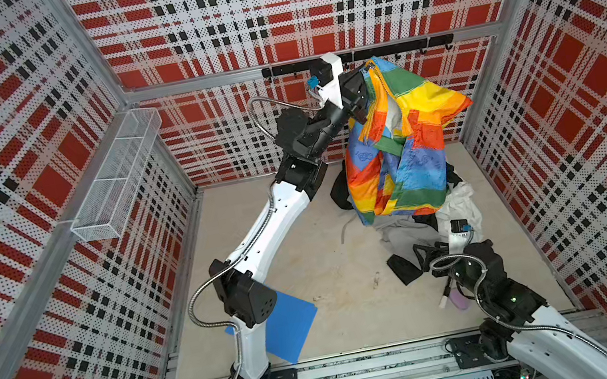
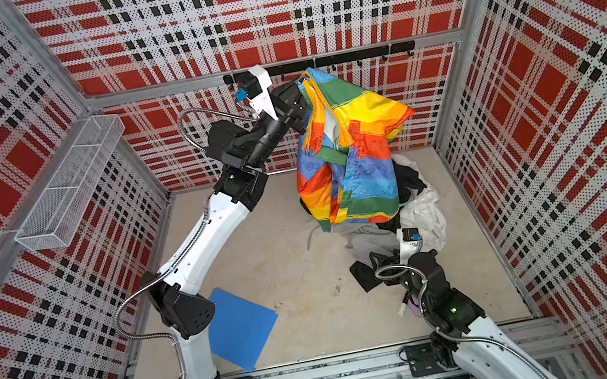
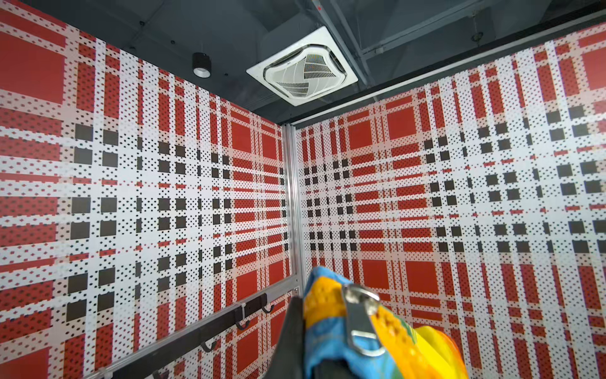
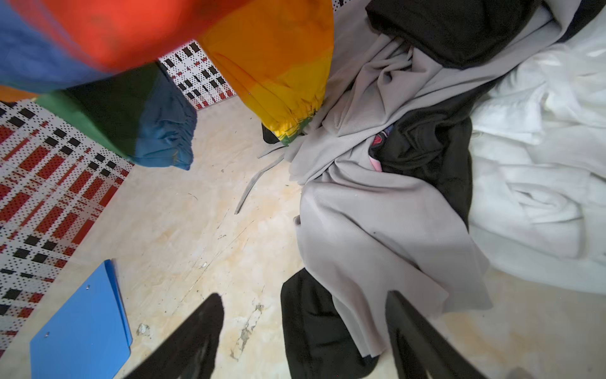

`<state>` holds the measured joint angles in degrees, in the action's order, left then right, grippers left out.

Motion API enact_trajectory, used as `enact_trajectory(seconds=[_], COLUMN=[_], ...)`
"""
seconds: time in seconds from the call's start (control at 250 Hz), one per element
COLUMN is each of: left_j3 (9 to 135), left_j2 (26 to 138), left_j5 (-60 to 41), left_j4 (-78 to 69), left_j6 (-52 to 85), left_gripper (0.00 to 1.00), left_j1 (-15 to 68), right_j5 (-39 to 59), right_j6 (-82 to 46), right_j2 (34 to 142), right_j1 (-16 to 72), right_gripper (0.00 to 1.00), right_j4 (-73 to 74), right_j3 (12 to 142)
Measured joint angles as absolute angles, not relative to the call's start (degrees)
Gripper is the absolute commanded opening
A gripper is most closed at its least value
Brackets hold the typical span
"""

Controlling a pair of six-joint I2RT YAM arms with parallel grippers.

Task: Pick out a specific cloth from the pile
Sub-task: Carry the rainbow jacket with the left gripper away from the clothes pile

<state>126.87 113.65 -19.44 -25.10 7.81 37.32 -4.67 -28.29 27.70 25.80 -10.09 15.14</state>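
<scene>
Low in both top views a blue folder (image 1: 292,327) lies flat on the tabletop (image 1: 334,278). Right of it the right hand (image 4: 303,305) hovers spread over the pile (image 1: 460,201). Beyond, at upper centre, the cloth (image 1: 399,165) hangs from the left hand (image 1: 359,83), pinched by its zip end, one cuff touching the pile. Prints on its blue patches are too small to read. A three-compartment wire basket (image 1: 115,181) hangs on the left wall.
</scene>
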Motion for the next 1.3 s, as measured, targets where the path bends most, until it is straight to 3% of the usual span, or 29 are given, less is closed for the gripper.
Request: enact_trajectory(seconds=[0.164,0.892,1.297], left_j3=[122.21,85.71,85.84], left_j2=[111.55,81.97,80.84], left_j5=[-20.36,-22.26,-26.98], left_j4=[-28.69,-24.29,-16.58], left_j6=[11.14,10.87,11.31], left_gripper=[0.00,0.00,0.00], left_j1=[33.98,10.31,-1.72], right_j5=[-3.57,5.93,10.09], right_j6=[-28.88,-28.95,-28.95], right_j2=[26.09,27.27,30.48], right_j1=[25.98,29.26,29.30], right_gripper=[1.00,1.00,1.00], right_j4=[-9.65,-0.84,3.16], right_j3=[14.96,15.62,18.39])
